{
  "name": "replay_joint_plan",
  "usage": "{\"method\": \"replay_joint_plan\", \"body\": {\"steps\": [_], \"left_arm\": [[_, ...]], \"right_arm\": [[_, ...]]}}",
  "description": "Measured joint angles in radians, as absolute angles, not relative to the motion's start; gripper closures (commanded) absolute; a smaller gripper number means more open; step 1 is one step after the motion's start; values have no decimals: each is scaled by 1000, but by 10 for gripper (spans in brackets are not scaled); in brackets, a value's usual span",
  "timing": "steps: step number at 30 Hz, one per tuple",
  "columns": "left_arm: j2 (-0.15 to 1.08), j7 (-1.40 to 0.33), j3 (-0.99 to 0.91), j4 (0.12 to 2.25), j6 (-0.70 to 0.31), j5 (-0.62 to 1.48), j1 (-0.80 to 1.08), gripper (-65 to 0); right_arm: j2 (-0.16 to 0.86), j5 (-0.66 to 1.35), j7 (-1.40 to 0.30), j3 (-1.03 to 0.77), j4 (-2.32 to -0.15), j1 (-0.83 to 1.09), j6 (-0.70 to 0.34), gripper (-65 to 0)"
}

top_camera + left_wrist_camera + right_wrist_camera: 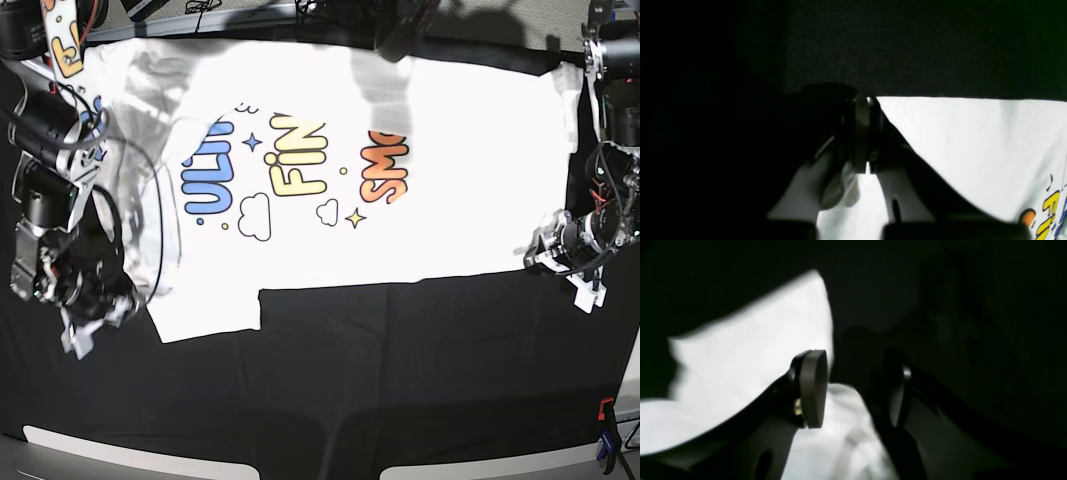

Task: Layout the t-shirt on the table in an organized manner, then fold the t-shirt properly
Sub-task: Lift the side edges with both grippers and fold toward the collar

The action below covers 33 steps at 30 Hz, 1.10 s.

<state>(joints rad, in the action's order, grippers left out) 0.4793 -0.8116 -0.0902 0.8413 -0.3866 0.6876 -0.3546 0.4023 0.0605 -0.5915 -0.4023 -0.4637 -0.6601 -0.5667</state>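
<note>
Your t-shirt lies print-up on the table, long axis running left-right in the base view, hem toward your left gripper, sleeve toward your right gripper. Left gripper's pinched shut on the hem corner of the shirt; wrist view shows white cloth btwn the fingers. Right gripper's about half open, nothing held, sitting right at the sleeve edge w/ cloth partly under one finger. Right arm's nearest the free sleeve, so I'd judge it grabs next.

Dim, blurred wrist views; overexposed, edge-warped base view.
</note>
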Motion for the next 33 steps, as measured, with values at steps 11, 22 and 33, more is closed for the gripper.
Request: {"method": "replay_joint_plan", "body": {"steps": [11,22,33], "left_arm": [[479,-812,-90,841,-387,687,-355,0],[479,-809,-90,841,-387,686,-355,0],[483,-812,-86,838,-393,666,-400,0]], "right_arm": [[385,34,-448,-405,-464,-585,-576,-247],[350,57,-408,-207,-466,-579,-589,0],[342,56,-546,-177,-453,-686,-564,0]]}}
